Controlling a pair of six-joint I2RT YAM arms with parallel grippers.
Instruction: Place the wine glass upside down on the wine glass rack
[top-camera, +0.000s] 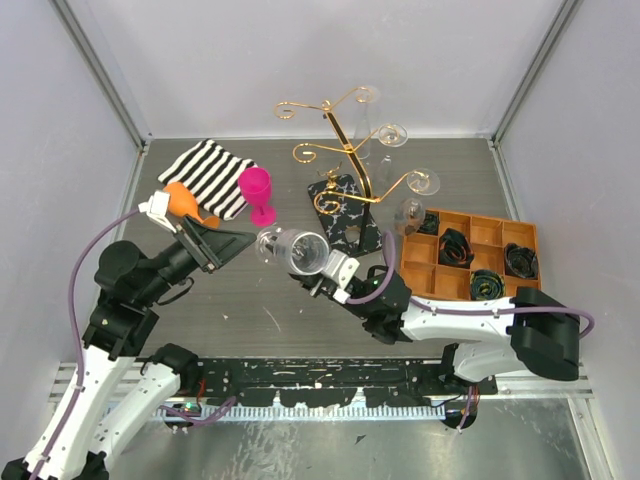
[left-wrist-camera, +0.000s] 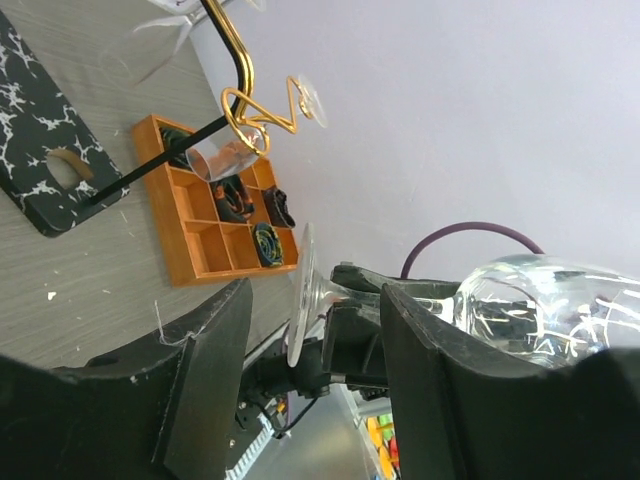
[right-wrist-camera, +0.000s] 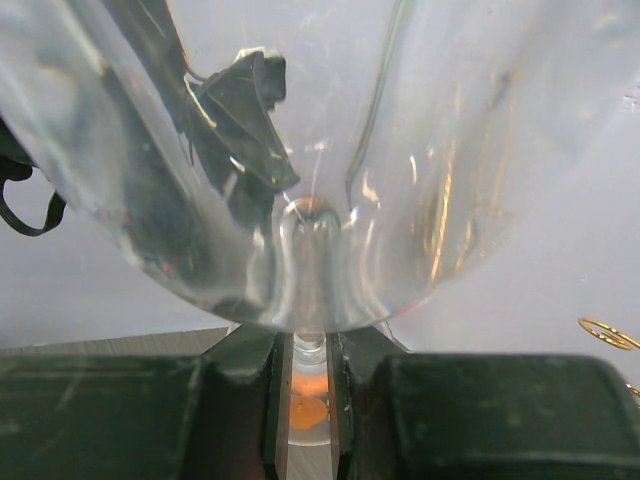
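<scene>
Now right tool (right-wrist-camera: 310, 400) clenched on stem of clear wine glass (top-camera: 298, 250), midair; left tool (top-camera: 248, 241) spread open beside its foot.

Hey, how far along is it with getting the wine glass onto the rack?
Done: the clear wine glass is off the table, the right gripper shut on its stem. In hand: the open left gripper straddles its foot, likely a handover. Left: hanging it upside down on the rack, which already carries other glasses.
</scene>
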